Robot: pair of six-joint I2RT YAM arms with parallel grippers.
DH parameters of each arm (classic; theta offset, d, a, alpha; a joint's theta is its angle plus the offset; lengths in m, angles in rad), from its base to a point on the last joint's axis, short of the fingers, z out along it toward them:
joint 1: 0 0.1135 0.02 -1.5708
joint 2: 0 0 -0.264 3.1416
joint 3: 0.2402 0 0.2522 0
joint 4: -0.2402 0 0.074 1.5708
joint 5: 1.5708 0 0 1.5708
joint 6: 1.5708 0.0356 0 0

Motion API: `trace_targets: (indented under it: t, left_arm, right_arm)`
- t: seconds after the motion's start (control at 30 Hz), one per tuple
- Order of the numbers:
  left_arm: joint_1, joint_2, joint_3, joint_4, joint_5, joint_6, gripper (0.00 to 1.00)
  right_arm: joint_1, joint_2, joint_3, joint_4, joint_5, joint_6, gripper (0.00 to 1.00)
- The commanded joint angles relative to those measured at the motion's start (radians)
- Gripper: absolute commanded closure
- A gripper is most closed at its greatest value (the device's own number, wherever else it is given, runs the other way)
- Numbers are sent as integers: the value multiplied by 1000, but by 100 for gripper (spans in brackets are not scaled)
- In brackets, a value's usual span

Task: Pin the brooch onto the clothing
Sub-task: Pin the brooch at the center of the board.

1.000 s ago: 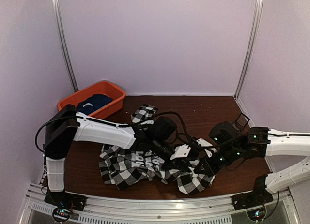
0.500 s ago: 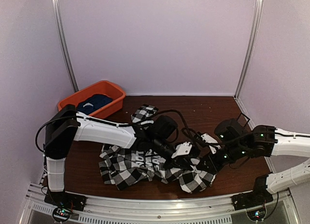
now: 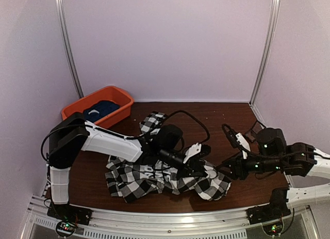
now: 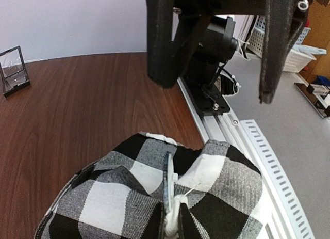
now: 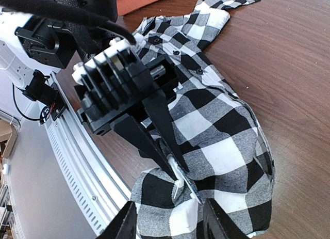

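Black-and-white checked shirt (image 3: 165,178) lies crumpled on the brown wooden table (image 3: 232,117), a slim silvery brooch (image 5: 181,181) on its near fold. Left gripper (image 5: 166,155) pinches the brooch; right gripper (image 3: 228,168), fingers apart, hovers just beside the cloth.

White block lettering on the checked shirt (image 3: 154,173) is too crumpled to read

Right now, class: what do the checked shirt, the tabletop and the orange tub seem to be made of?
Checked shirt: woven cloth, matte; visible twill weave and soft folds. Tabletop: dark wood or wood-look laminate, satin; grain lines show. Orange tub: probably moulded plastic, smooth with rounded rim.
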Motion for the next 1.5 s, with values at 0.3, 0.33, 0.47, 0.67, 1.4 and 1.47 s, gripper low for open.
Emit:
trace_targets:
  t: [0.3, 0.33, 0.47, 0.67, 1.4, 1.47]
  left_arm:
    - [7, -66, -80, 239, 8, -245, 100]
    - [7, -68, -81, 243, 7, -255, 100]
    - [9, -72, -90, 276, 17, -295, 100]
    - [17, -76, -115, 326, 28, -343, 100]
    - [20, -83, -134, 375, 76, -375, 100]
    - [20, -83, -136, 376, 77, -376, 100]
  right_arm:
    - [-3, -242, -234, 233, 192, 41, 51]
    - [-3, -234, -243, 236, 192, 47, 51]
    - [-2, -191, -271, 280, 165, 71, 54]
    - [-3, -163, -295, 354, 82, 69, 61]
    - [-2, -134, -294, 385, 111, 24, 71]
    - [-2, -123, -292, 389, 103, 20, 74]
